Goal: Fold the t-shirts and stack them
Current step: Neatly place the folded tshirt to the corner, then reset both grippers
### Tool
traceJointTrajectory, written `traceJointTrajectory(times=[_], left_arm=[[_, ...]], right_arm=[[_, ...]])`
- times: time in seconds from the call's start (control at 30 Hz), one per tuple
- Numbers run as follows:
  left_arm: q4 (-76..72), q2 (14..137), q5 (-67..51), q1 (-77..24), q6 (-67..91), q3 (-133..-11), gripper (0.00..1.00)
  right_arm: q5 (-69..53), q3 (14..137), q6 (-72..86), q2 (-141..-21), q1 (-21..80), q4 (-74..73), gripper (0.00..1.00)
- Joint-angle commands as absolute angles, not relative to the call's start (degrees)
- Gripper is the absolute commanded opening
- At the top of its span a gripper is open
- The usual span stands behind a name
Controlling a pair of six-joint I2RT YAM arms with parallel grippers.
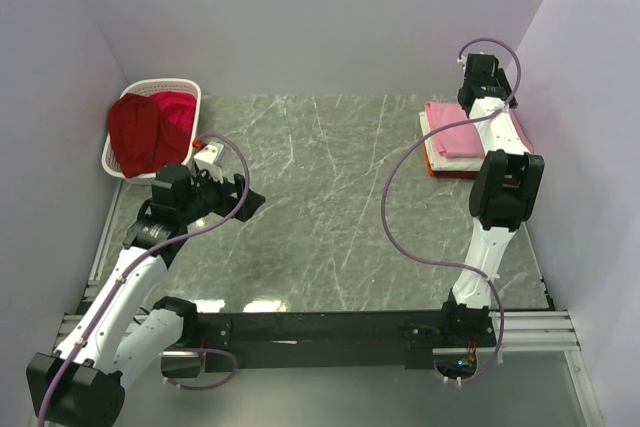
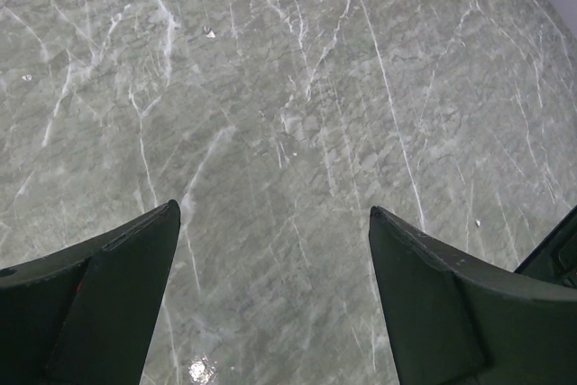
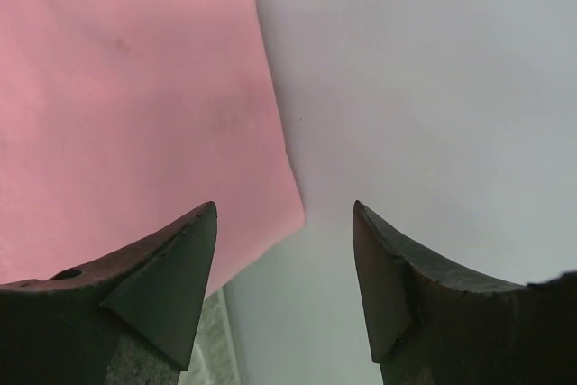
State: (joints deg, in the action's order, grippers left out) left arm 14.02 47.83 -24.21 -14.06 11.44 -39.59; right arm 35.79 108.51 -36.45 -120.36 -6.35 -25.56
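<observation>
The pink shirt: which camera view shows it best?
Top external: the folded pink shirt lies atop the stack, mostly visible. Right wrist shows only one corner, close up. Left wrist shows only the stack's lower layers.

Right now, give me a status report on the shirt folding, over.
Left gripper open, empty. Right gripper open, at the edge of the pink shirt atop the stack. Red shirts heaped in the basket. Nothing in the way.
</observation>
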Motion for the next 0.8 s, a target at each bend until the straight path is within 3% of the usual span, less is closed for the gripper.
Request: traceJointTrajectory(times=[0.0,0.07,0.23,0.3,0.4,0.53,0.63,0.77], left_arm=[[11.7,46.7,-23.3,-14.2,10.5,-39.7,0.91],[11.8,46.3,-22.7,-14.2,10.5,-39.7,0.91],[13.4,46.0,-17.4,-14.2,11.2,-40.5,0.94],[14.3,45.6,-14.0,-14.2,12.6,-41.3,1.0],[15.0,44.2,-6.0,-13.8,15.2,-41.3,1.0],[14.9,40.5,-0.2,-12.1,18.1,-40.9,0.99],[15.0,38.2,5.1,-10.9,19.2,-40.6,1.0],[14.8,35.6,9.8,-10.8,18.8,-40.0,0.99]], right_arm=[[36.2,109.7,-33.1,-115.9,-4.8,-23.4,0.68],[31.3,111.5,-29.4,-114.4,-3.8,-29.7,0.69],[2.1,109.4,-23.1,-105.2,-3.5,-39.0,0.69],[-9.4,103.0,-22.2,-98.9,-3.5,-38.6,0.74],[-17.1,92.0,-19.3,-89.0,-3.5,-33.0,0.77],[-18.0,76.1,-13.1,-75.8,-3.5,-18.1,0.81],[-10.6,66.5,-5.0,-67.3,-4.0,-11.8,0.99],[1.8,60.2,3.6,-60.6,-4.0,-10.0,1.0]])
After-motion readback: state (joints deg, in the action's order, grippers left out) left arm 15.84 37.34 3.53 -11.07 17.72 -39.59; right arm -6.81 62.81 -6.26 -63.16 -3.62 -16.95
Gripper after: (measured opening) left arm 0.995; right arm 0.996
